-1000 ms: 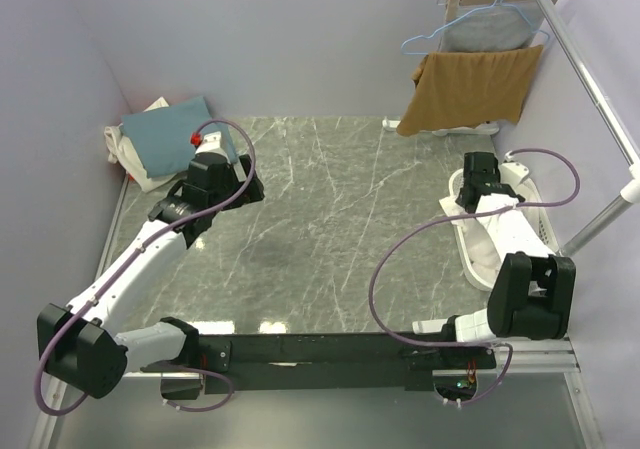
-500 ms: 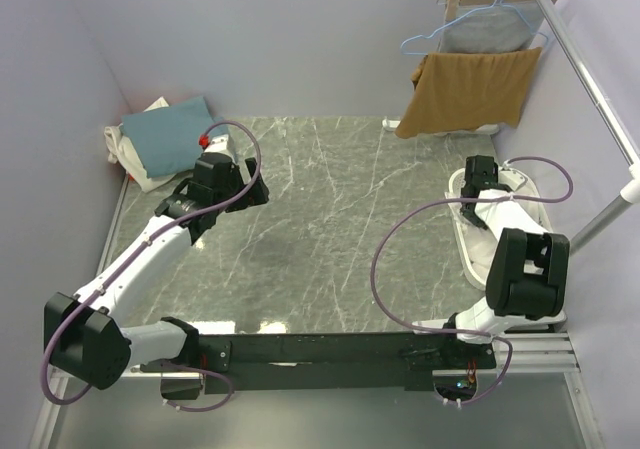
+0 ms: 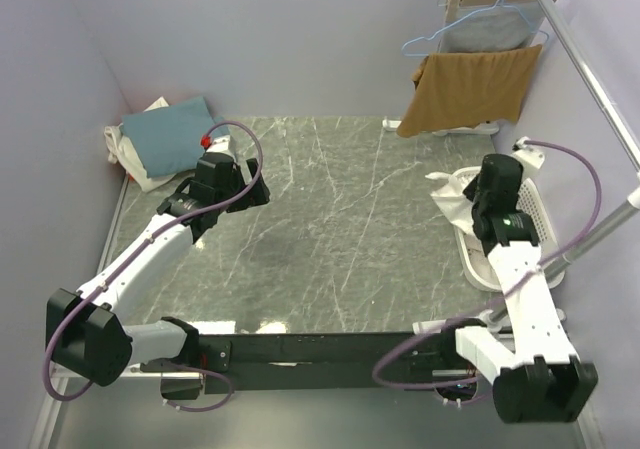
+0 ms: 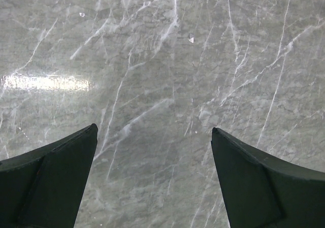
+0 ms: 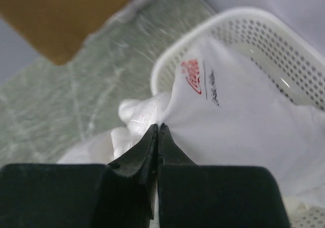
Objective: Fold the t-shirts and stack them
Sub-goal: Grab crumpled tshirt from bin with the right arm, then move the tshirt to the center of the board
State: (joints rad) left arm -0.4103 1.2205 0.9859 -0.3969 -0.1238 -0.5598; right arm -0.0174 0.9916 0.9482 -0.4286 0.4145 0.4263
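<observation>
1. We are clamping our right end effector (image 5: 159, 128) on the white t-shirt (image 5: 238, 111) in the basket (image 5: 284, 40) at the right edge of the table (image 3: 330, 219).
2. Our left end effector (image 4: 155, 131) is hovering with its fingers apart, near the teal-blue t-shirt (image 3: 165, 134) in the far-left corner.

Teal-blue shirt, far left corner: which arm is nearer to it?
Left. The left gripper is close beside the teal-blue shirt, jaws open; the right gripper is across the table at the basket, shut on the white shirt.

Overhead from rear; wrist views close: left on table (image 4: 172, 60), right on basket (image 5: 264, 35).
</observation>
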